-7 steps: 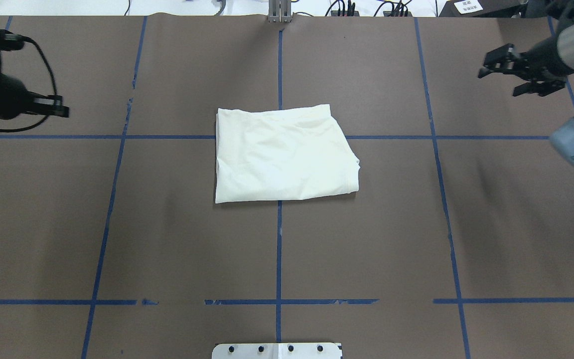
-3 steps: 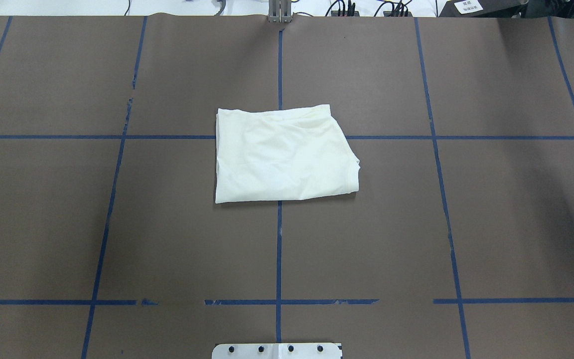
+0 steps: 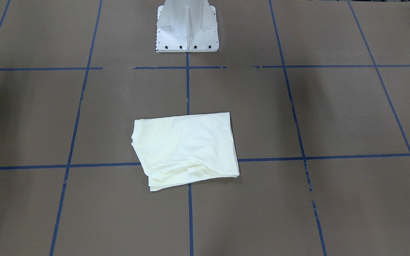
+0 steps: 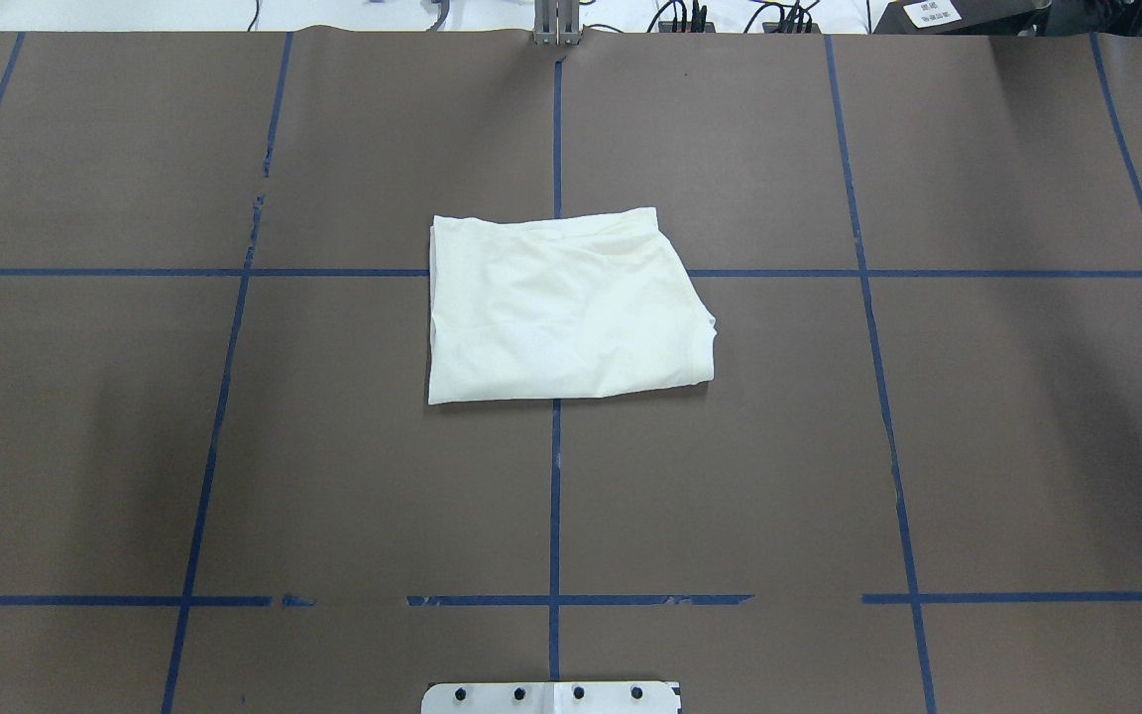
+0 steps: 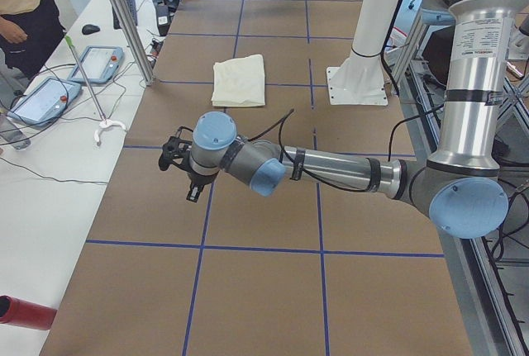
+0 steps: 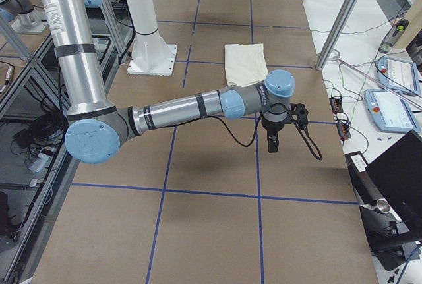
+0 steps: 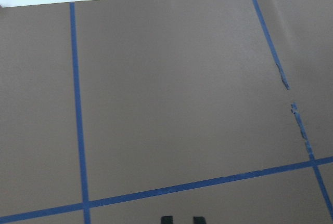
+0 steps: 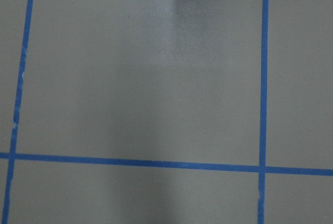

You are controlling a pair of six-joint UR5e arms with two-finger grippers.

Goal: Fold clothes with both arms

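A cream shirt point(image 4: 566, 307) lies folded into a compact, roughly square packet at the middle of the brown-papered table point(image 4: 234, 446), across the central blue tape line point(image 4: 555, 496). Its print is out of sight, so the folding looks finished or nearly so.

Both arms hang well out toward opposite ends of the table, far from the cloth. The left gripper point(image 5: 191, 189) and right gripper point(image 6: 273, 140) each point down over bare paper, holding nothing. This looks like a parked stance that leaves the packet undisturbed. The right jaws are spread wide, and the left jaws are at least partly open; whether they are moving cannot be told. The left wrist view catches only two dark slivers at its lower edge.

The white pedestal point(image 3: 187, 32) stands on the robot's side of the shirt, apart from it. Beyond the table's far edge are control tablets point(image 5: 45, 100), a metal post point(image 5: 124, 21), a red cylinder point(image 5: 25, 310) and a bystander point(image 5: 25, 9). No object shows between the grippers and the shirt.
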